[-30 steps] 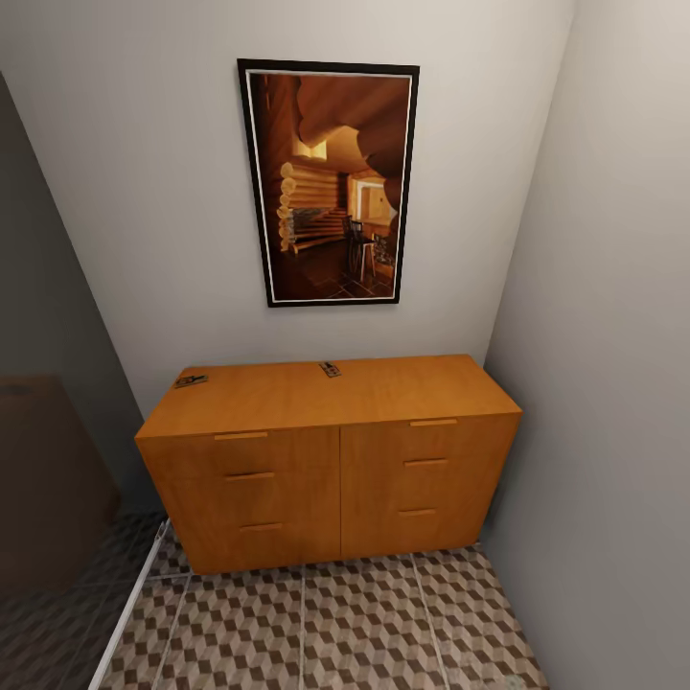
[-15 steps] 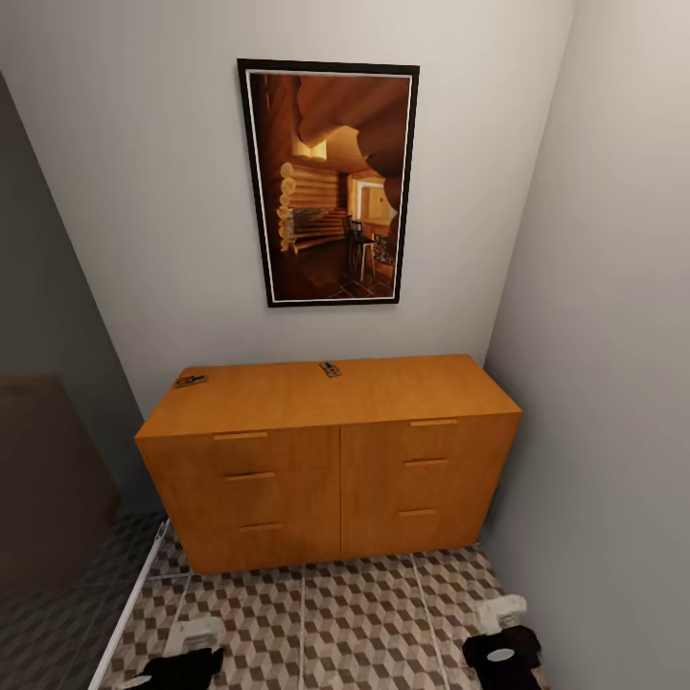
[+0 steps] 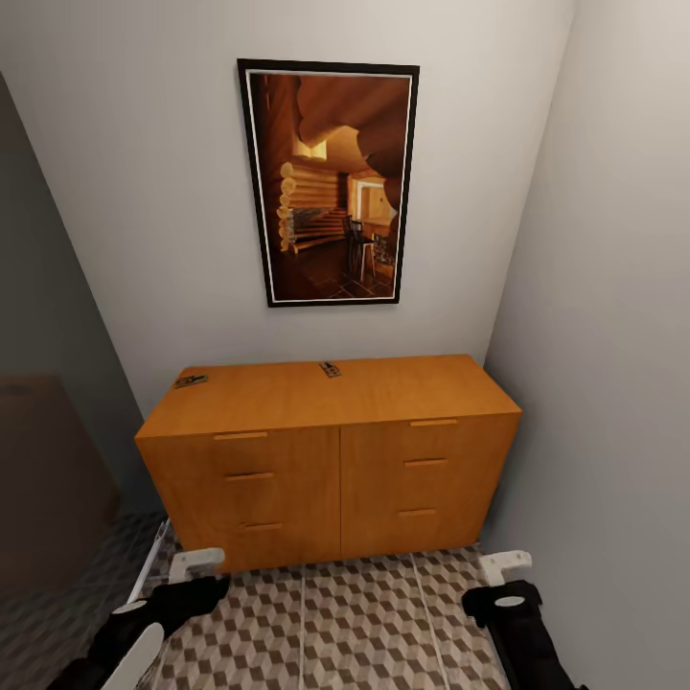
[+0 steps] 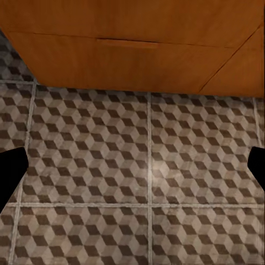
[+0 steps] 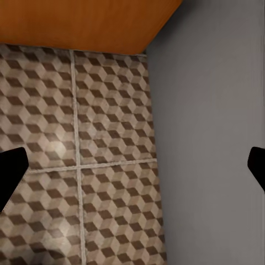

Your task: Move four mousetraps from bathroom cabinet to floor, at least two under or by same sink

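Cabinet: the low orange-brown cabinet (image 3: 331,460) stands against the back wall, under a framed picture (image 3: 328,182), with all its drawers closed.
Mousetraps: two small dark traps lie on the cabinet top, one near the left back corner (image 3: 191,381) and one near the middle of the back edge (image 3: 331,369). They are well apart from each other.
Other traps: I cannot tell where the other two are; they may be inside the drawers or already somewhere else.
Floor: the tiled bathroom floor (image 3: 335,623) in front of the cabinet carries no trap that I can see.
Sink: no sink is in sight here, so the place for the traps is somewhere else in the room.
Left gripper: the left gripper (image 3: 196,563) is low over the tiles, in front of the cabinet's left half. Its fingers (image 4: 11,168) are spread wide and hold nothing.
Right gripper: the right gripper (image 3: 505,565) is low near the right wall (image 3: 604,383); its fingers (image 5: 10,171) are also spread and hold nothing.
Progress: I judge the task is at an early or middle step. At least two traps are not yet picked up, and each must be lifted and brought to the floor by the sink.
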`<state>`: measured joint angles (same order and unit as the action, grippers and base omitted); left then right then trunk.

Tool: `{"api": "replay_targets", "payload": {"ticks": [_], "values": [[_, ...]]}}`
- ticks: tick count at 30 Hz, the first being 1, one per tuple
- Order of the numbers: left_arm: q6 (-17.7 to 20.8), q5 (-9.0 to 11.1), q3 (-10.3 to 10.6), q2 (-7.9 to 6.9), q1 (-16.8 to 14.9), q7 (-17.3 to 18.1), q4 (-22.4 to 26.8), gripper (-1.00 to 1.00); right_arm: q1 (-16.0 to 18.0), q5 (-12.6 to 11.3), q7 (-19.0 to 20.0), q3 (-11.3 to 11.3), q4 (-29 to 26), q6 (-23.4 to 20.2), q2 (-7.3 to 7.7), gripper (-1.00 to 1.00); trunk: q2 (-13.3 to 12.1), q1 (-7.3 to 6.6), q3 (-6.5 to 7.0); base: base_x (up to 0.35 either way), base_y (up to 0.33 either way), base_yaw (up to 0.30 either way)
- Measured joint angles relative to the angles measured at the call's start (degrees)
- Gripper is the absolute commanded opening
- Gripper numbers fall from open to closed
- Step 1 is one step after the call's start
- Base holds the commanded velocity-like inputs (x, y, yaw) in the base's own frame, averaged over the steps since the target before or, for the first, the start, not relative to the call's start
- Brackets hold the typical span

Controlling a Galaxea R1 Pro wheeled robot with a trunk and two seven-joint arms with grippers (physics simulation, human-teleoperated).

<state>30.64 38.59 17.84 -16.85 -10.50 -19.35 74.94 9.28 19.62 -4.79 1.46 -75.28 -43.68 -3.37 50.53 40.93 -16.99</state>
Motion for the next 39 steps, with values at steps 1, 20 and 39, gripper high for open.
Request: {"api": "replay_targets", "payload": {"ticks": [1, 20, 39], "values": [[1.16, 0.02, -0.8, -0.01, 0.0, 0.05, 1.16, 1.0, 0.0, 0.02, 0.3, 0.0, -1.1, -0.9, 0.0, 1.0, 0.0, 0.0, 0.0, 0.0, 0.0, 0.0], [9.82, 0.01, -4.44, 0.22, -0.12, 0.35, 12.77, 1.0, -0.02, 0.18, 2.1, -0.25, -12.78, -13.8, 0.07, 1.0, 0.0, 0.0, 0.0, 0.0, 0.0, 0.0], [12.45, 0.03, -4.5, 0.31, -3.49, 4.84, 13.31, 1.0, 3.87, 0.18, 2.16, -0.5, -13.32, -16.12, -0.17, 1.0, 0.0, 0.0, 0.0, 0.0, 0.0, 0.0]]}}
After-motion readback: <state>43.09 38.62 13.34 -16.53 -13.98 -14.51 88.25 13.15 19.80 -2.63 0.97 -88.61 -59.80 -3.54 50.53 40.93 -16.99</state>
